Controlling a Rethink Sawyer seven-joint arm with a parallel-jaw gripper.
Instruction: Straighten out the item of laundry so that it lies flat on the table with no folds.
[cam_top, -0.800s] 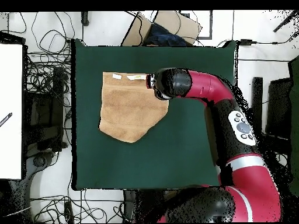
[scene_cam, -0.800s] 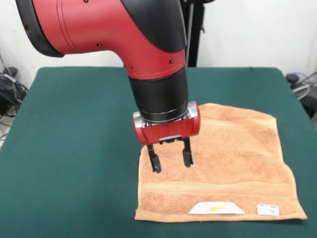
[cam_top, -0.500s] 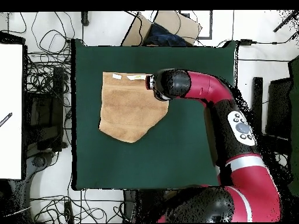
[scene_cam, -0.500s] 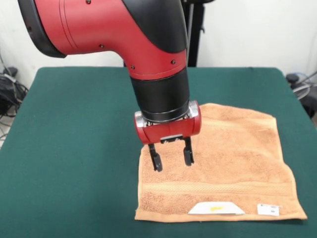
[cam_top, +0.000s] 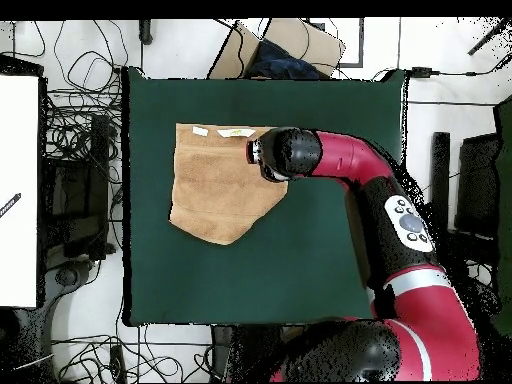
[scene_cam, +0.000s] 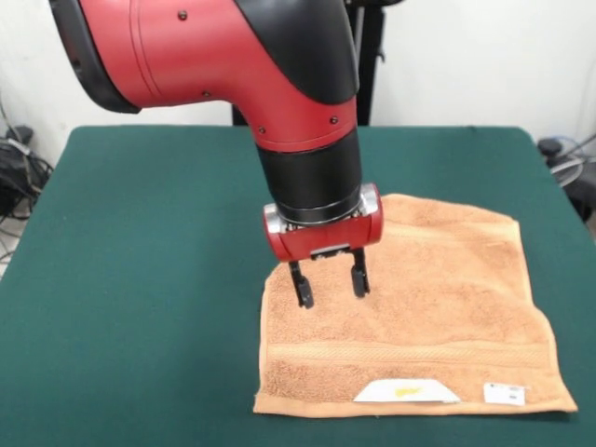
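Hand hangs over the towel's left part in the front view, its two black fingers spread apart with nothing between them; whether the tips touch the cloth cannot be told. In the overhead view the hand is mostly hidden under the arm's black and red wrist.

Towel: tan terry cloth, a woven band near the front edge, two white tags along that edge, one long with a yellow mark, one small. The front edge runs straight; the right edge bends outward partway along. The far-left corner is cut off at a slant, so the outline is not square; seen from overhead one corner tapers to a point.

Surface: dark-green cloth, towel lying on its right half in the front view. Around it are a white wall, cables on the floor, and a cardboard box.

The tagged edge faces the camera in the front view; no clear long axis.
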